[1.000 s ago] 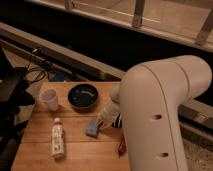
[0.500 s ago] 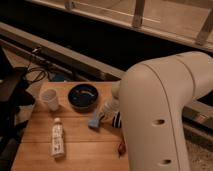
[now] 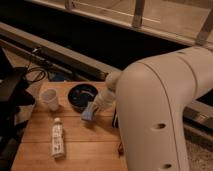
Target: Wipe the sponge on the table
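Observation:
The blue-grey sponge [image 3: 88, 114] is held above the light wooden table [image 3: 85, 145], just in front of the dark bowl [image 3: 82, 96]. My gripper [image 3: 94, 108] reaches down from the big white arm and is shut on the sponge's upper right edge, holding it off the tabletop. The arm's bulky white housing hides the table's right part.
A white cup [image 3: 50, 99] stands at the back left of the table. A white bottle [image 3: 57, 140] lies on its side toward the front left. A dark chair [image 3: 11, 100] and cables sit to the left. A small reddish object [image 3: 120, 147] lies by the arm.
The sponge, with my gripper on it, has been lifted off the table and carried a little, ending closer to the dark bowl.

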Available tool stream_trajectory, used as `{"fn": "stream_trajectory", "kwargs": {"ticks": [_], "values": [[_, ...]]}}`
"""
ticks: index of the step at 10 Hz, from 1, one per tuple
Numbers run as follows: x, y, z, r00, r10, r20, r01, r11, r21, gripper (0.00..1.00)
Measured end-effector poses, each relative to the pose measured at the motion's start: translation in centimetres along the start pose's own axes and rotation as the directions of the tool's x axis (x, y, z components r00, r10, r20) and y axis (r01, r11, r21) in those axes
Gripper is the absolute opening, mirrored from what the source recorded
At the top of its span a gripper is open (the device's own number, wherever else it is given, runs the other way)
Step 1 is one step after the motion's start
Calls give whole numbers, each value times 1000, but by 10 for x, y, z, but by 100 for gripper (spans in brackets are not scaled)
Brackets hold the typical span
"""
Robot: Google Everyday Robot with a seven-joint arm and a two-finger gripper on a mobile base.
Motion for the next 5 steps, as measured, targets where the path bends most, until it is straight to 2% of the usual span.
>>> {"fn": "stream_trajectory", "kwargs": {"ticks": [1, 3, 5], "values": [[8, -3, 11, 1000, -11, -25, 11, 1000, 6, 16], [23, -24, 21, 999, -15, -52, 16, 999, 29, 16], [24, -51, 14, 999, 5, -54, -1, 998, 63, 16]]}}
